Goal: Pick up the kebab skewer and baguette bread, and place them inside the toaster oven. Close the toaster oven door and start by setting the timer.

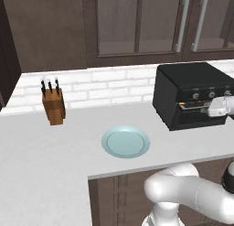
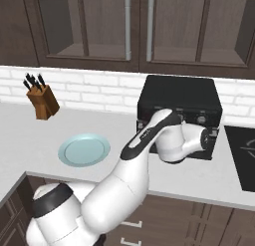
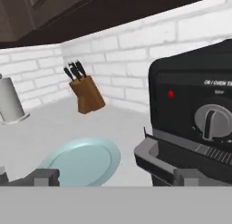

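The black toaster oven [image 1: 192, 90] [image 2: 179, 95] stands on the counter against the brick wall. My gripper [image 3: 117, 177] is close in front of the oven's left front, its fingertips [image 3: 45, 177] wide apart and open with nothing between them. The white hand [image 1: 220, 106] covers part of the oven's front at the knob row. A silver-marked knob [image 3: 213, 121] and a red light [image 3: 170, 94] sit just ahead of the hand. The toaster oven door [image 1: 196, 116] looks upright and shut, its grey handle bar [image 3: 154, 153] jutting out. The kebab skewer and baguette bread are out of view.
A light blue plate [image 1: 125, 142] [image 2: 83, 149] [image 3: 81, 162] lies bare on the counter left of the oven. A brown knife block [image 1: 54, 106] [image 2: 42, 103] [image 3: 86, 94] stands further left by the wall. A grey cylinder [image 3: 10, 100] is beyond it. A dark cooktop [image 2: 241, 150] lies right of the oven.
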